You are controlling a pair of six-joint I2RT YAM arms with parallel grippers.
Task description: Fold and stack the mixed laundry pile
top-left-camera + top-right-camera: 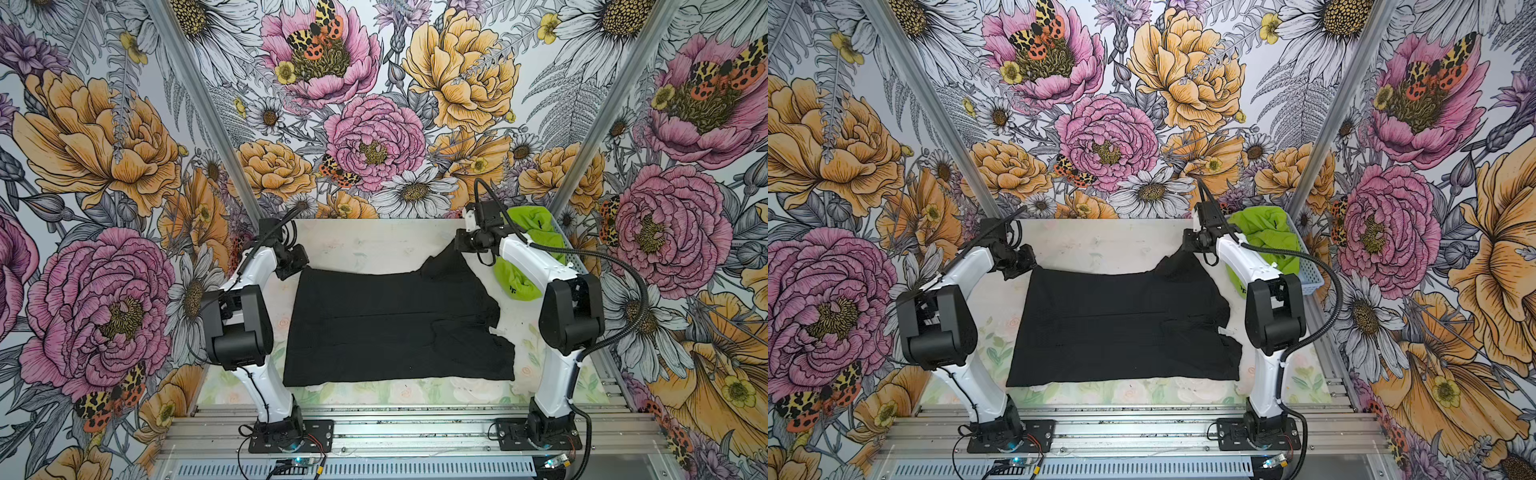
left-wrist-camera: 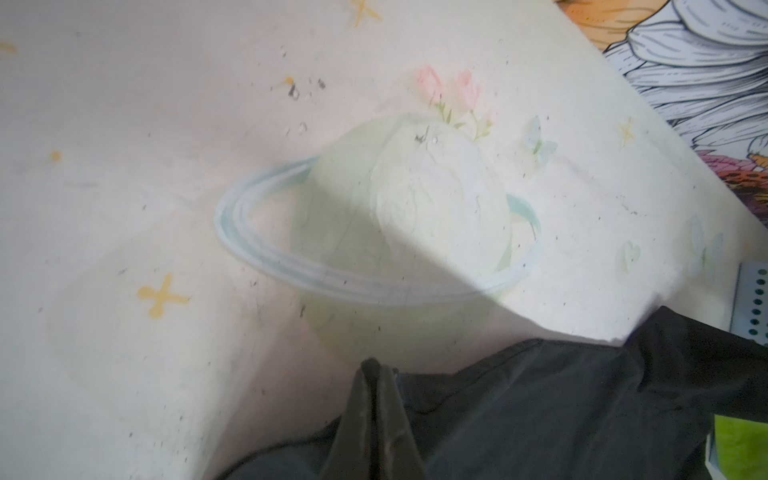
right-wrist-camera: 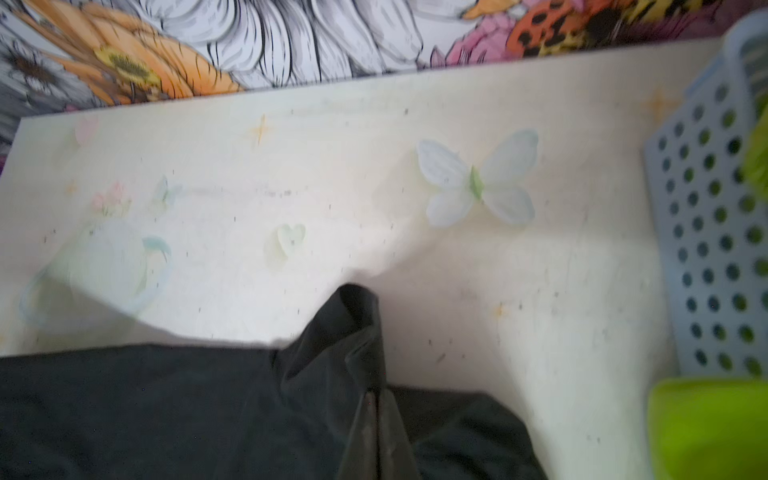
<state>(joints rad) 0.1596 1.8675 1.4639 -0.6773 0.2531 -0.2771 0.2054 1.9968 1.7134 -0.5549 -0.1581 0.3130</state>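
A black T-shirt (image 1: pixel 395 324) lies spread across the middle of the pastel-printed table (image 1: pixel 365 245) in both top views, flat except for its far right corner, which rises in a peak to the right gripper (image 1: pixel 459 242). The left gripper (image 1: pixel 291 266) sits at the shirt's far left corner. Behind the right arm, lime-green shorts (image 1: pixel 528 232) are bunched in a light-blue basket (image 1: pixel 1308 280) at the table's far right, one fold hanging over the basket's near side, apart from the shirt. The paired top view shows the same layout: shirt (image 1: pixel 1125 324) in the centre, the 2 grippers (image 1: pixel 1017 266) (image 1: pixel 1185 243) at its far corners, shorts (image 1: pixel 1266 237) in the basket. From the left wrist camera, the left gripper (image 2: pixel 374 368) shows its jaws pressed together with dark cloth (image 2: pixel 561 395) gathered against both sides. It appears to be pinching the shirt's edge, though the tips overlap the fabric and the contact is hard to make out. A slice of the perforated basket (image 2: pixel 754 299) and a patch of green (image 2: pixel 739 440) sit at the frame's edge. From the right wrist camera, somewhat blurred, the right gripper (image 3: pixel 377 399) is clamped on the shirt (image 3: pixel 166 407), a tuft of black cloth standing up past its closed tips above the table (image 3: pixel 332 187). The basket (image 3: pixel 706 228) and shorts (image 3: pixel 706 428) are beside it.
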